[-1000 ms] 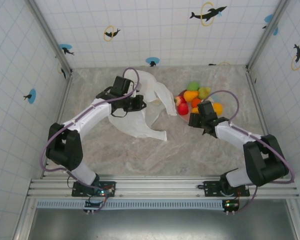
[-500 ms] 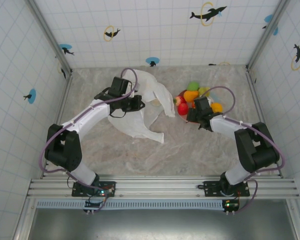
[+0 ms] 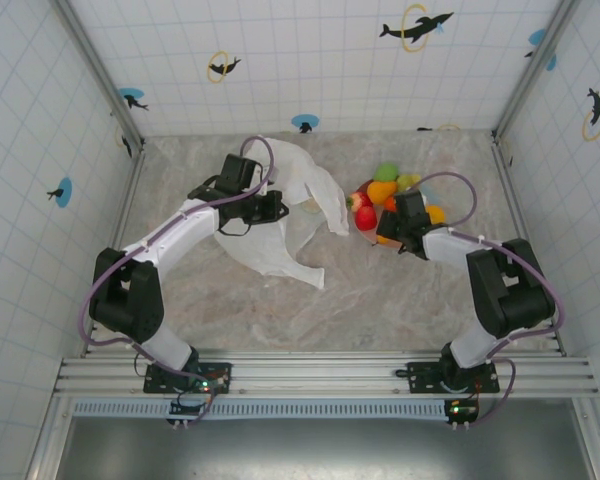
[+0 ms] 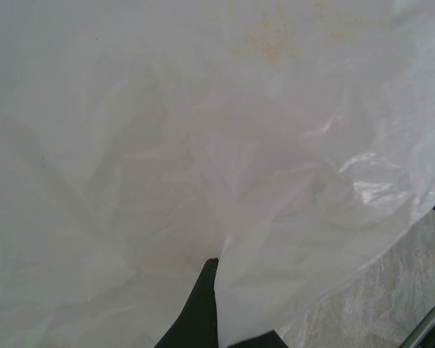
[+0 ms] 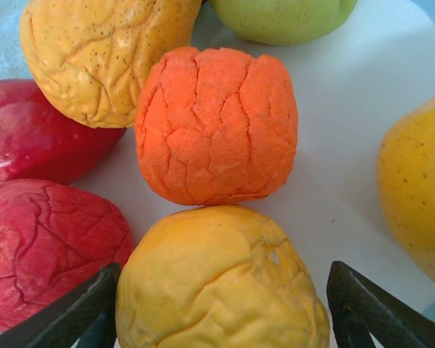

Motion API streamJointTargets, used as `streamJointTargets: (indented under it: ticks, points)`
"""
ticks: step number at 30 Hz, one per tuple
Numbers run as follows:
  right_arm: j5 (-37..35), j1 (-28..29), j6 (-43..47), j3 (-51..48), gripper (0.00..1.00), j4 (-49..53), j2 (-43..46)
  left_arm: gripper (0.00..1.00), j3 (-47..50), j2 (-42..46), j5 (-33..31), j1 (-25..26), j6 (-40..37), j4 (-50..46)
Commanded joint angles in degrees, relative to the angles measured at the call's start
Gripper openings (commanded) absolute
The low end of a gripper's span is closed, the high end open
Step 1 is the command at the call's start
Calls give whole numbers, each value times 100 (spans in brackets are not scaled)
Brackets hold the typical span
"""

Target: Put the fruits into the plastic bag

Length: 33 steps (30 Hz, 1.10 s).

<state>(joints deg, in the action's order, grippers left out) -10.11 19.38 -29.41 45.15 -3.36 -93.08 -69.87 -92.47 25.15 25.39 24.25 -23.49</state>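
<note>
milky white plastic bag (image 4: 203, 145) with faint yellow specks, bright orange fruit (image 5: 217, 123) with a cracked skin pattern, orange-yellow fruit (image 5: 217, 283), two deep red fruits (image 5: 43, 246), pale green fruit (image 5: 283, 18) — and a white plate (image 5: 348, 123), beige-grey marbled table (image 3: 380, 300)

Marble-patterned table (image 3: 380, 300), with a bag and a loaded plate laid on it.

The grey-beige veined surface is seen from the top external view to be bare along its near edge and along its left and right margins. A white, crinkled plastic bag (image 3: 300, 215) is spread over the far-left part, one lobe trailing toward the near side and lying flat on the stone pattern; how much of the bag's far part is lifted clear cannot be told. A strip of the tabletop is also shown under the bag's edge in the left wrist view. On the far-right part, well apart from the bag's trailing lobe, a pale plate (image 5: 348, 109) is set, and the fruits (image 3: 385, 190) are heaped on it in a tight cluster.
</note>
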Motion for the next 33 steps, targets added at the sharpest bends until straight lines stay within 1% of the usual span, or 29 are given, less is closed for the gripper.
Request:
streamJointTargets:
  ticks: [1,5,9,13,16,18,21,24,26,29,33]
  points:
    - [119,-48,-91,-10,71,-288,-88,0,77,145,155,-47,-21,52]
    - [184,-91,-50,-75,63,-289,-4,0,83,133,246,-48,35,75]
    - [220,-136,22,-239,55,-271,264,0,111,150,333,-44,160,151]
    - [248,-177,151,-407,52,-164,695,0,222,237,358,-51,356,357]
    - [309,-187,308,-576,51,-148,1179,0,272,288,368,-50,495,437]
    - [571,-175,466,-781,50,-148,1601,0,254,296,415,-51,565,436]
    - [1292,-117,662,-1181,49,-359,2234,0,260,333,495,-51,681,487]
    - [2053,178,871,-1572,48,-797,2788,0,287,356,596,-49,805,548]
    - [2336,574,1100,-1698,47,-1059,2992,0,267,369,647,-47,861,542]
    - [2362,1198,1691,-1477,47,-1085,2930,0,239,384,717,-51,879,473]
    - [2373,1733,2383,-856,47,-983,2397,0,135,432,805,-42,875,271]
